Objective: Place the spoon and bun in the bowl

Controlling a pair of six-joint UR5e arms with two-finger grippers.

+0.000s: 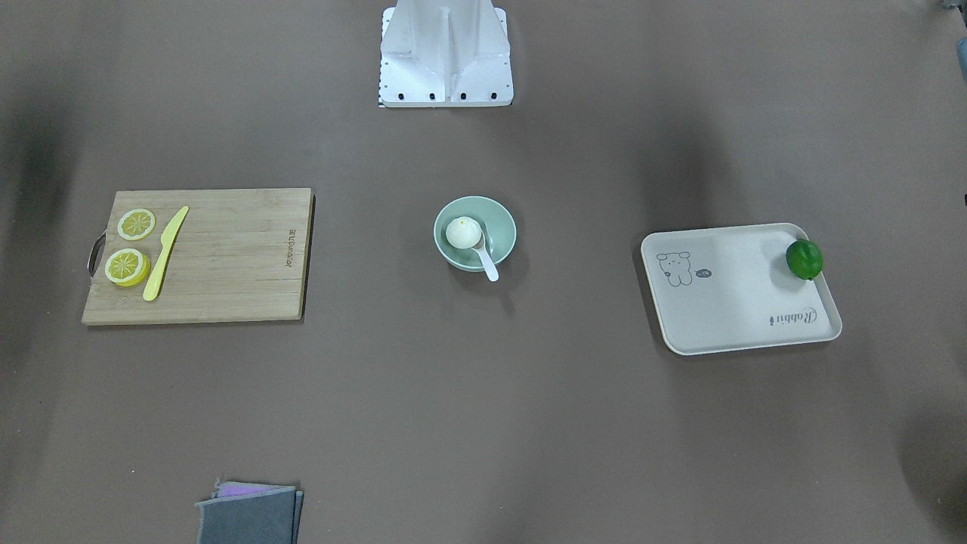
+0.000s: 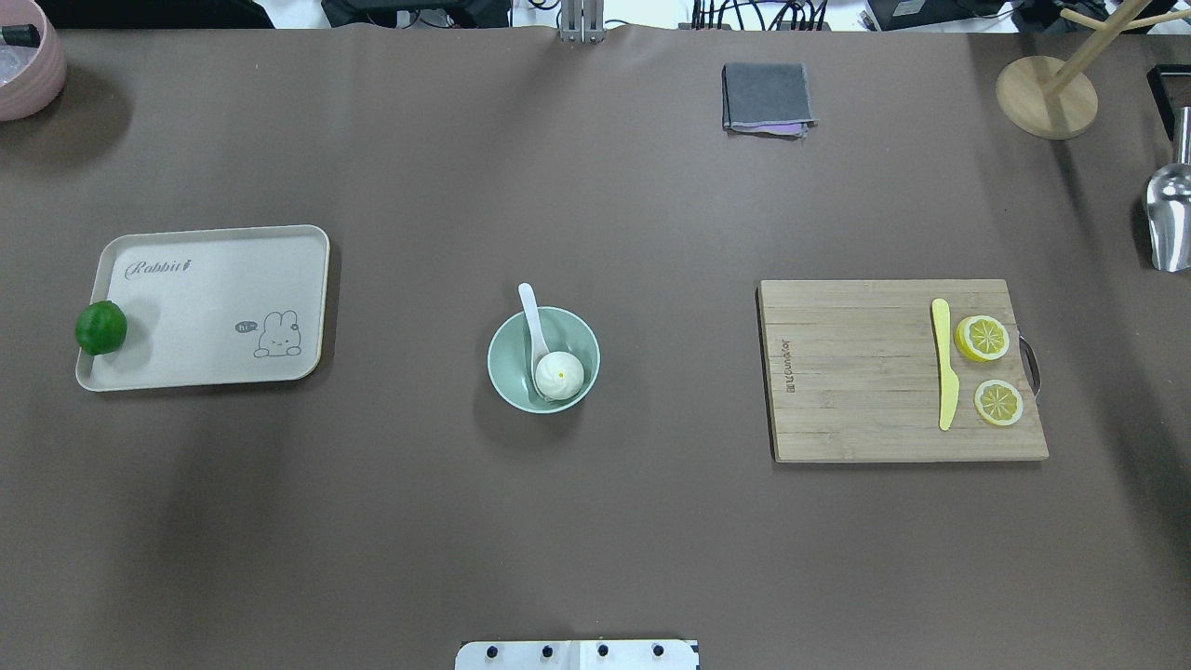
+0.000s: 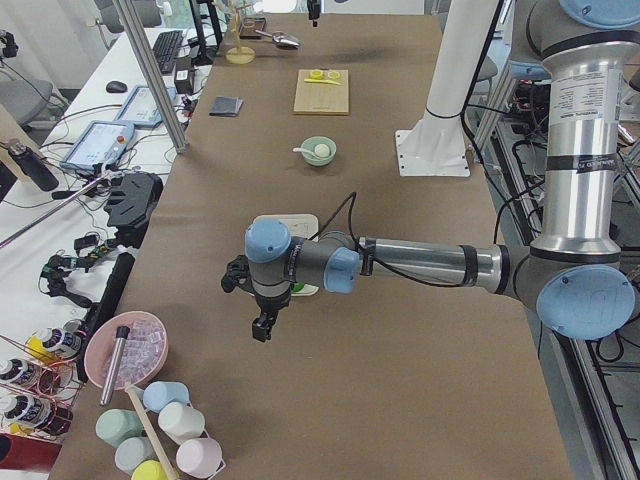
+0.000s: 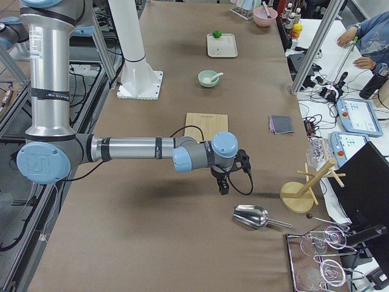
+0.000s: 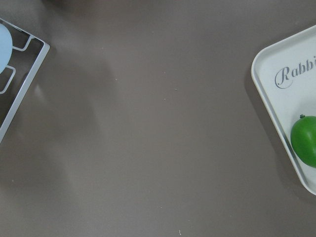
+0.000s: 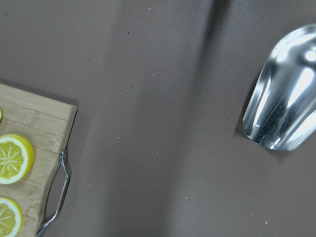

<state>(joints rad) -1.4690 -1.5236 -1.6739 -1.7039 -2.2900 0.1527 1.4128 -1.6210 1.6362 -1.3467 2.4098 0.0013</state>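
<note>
Finding 1: the cream tray (image 2: 214,288) carries the script word (image 2: 160,267) "Rabbit" in grey, along one long side. The left wrist view shows only its start, "Rabbi".

Finding 2: at the tray's opposite long side, a small speech bubble (image 2: 246,327) reads "hi~", just beside a drawn rabbit (image 2: 279,337).

Finding 3: the cutting board (image 2: 856,409), well apart from the tray, bears an engraved word (image 2: 787,367) along its short edge nearest the tray. It is too small to read.

One fixed camera looked down on the surface (image 2: 595,540) from the robot's edge, another steeply from the opposite edge; both shared the bowl (image 2: 510,370) mid-surface. Two more looked along it from either end. Wrist cameras faced down, close, over opposite ends.
</note>
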